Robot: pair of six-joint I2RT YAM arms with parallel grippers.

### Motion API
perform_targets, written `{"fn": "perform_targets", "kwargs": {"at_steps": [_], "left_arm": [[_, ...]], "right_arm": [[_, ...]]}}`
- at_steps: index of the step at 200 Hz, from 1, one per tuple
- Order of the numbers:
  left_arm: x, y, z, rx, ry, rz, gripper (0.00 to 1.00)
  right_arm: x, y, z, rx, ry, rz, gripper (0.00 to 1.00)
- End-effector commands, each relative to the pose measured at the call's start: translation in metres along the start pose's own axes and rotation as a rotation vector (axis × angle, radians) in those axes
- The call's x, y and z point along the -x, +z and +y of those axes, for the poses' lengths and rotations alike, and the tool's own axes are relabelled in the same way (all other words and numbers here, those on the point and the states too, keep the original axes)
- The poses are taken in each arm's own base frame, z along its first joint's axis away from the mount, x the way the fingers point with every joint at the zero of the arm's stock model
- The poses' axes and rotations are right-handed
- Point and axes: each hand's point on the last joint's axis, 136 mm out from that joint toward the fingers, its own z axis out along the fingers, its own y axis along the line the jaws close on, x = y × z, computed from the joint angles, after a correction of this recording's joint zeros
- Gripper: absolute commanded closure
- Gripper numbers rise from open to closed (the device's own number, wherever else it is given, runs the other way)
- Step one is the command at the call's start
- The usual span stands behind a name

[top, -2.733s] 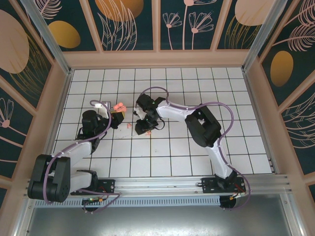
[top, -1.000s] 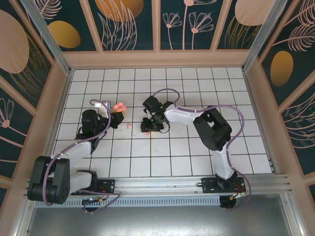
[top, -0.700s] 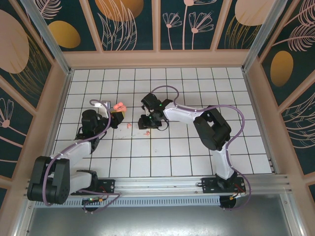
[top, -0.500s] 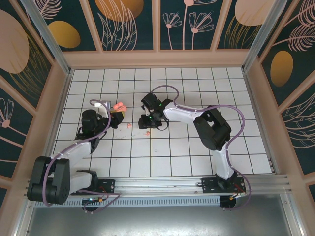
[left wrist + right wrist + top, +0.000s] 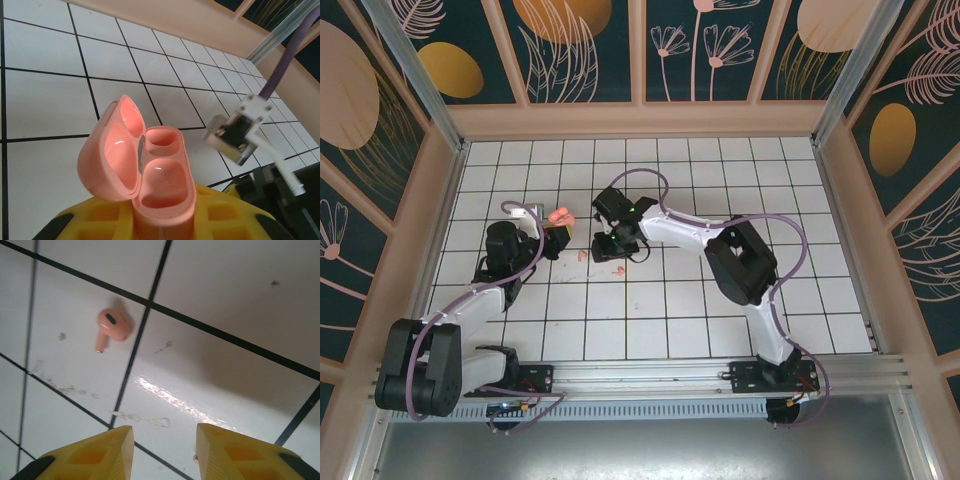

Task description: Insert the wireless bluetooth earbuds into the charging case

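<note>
Right gripper (image 5: 165, 450): jaws apart, empty, hovering over the tiled table (image 5: 240, 300).
Earbud (image 5: 113, 326): lying flat, ahead and left of the jaw gap, outside the fingers.
Earbud axis: stem slants back toward the left finger.
Left gripper (image 5: 556, 236): pinching the charging case (image 5: 150, 170), lid open, wells empty.
Nearer arm: right.

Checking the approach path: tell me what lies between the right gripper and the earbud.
Bare white tile crossed by one black grout line, seen in the right wrist view, separates the right gripper from the earbud.
</note>
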Motion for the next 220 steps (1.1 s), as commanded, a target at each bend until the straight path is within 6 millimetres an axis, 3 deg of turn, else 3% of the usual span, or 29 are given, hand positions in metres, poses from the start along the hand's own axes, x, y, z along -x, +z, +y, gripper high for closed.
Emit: {"fn": "perform_targets", "kwargs": {"at_steps": [1,83,220], "left_arm": [[0.01,0.001,0.0,0.005,0.006,-0.015,0.79],[0.012,0.0,-0.002,0.002,0.015,-0.021,0.79],[0.012,0.0,-0.003,-0.004,0.014,-0.019,0.79]], "right_arm": [[-0.008,0.011,-0.003,-0.03,-0.024,0.047,0.63],[-0.024,0.023,0.003,-0.034,-0.074,0.116,0.65],[-0.062,0.013,0.006,-0.068,-0.171,0.201,0.68]]}}
